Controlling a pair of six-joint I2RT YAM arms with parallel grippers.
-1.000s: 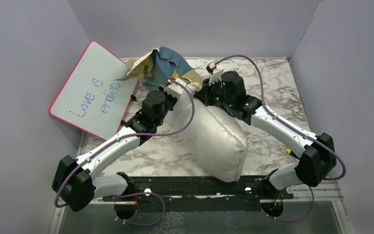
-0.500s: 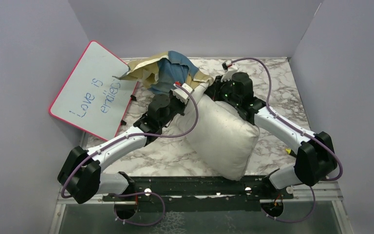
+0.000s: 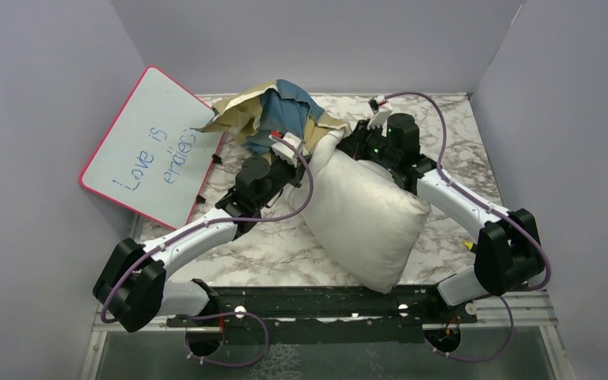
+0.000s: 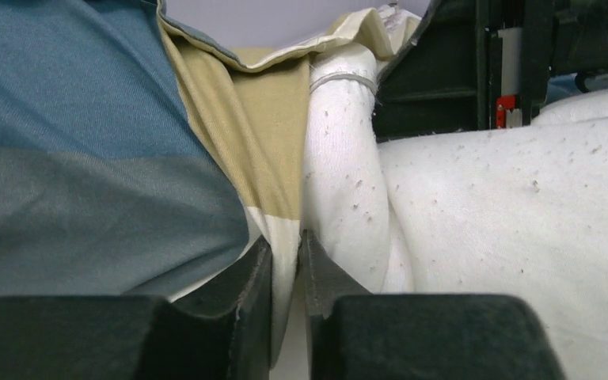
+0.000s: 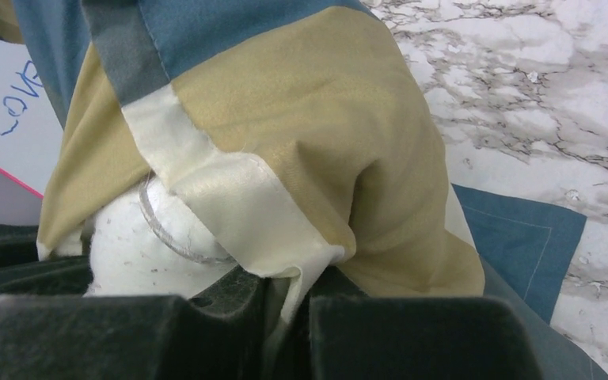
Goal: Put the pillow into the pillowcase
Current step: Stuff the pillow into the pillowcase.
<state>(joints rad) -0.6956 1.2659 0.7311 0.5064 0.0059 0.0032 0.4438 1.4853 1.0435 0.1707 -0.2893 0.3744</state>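
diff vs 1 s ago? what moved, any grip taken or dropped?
Both arms moved to the right. The pillow shifted slightly to the right, and the pillowcase is still bunched at its far end. The left gripper and right gripper each pinch the pillowcase hem; no release is visible from above. The whiteboard stayed put.

White arms (image 3: 198, 232) with black joints (image 3: 131, 286) trail purple cables (image 3: 310, 178).
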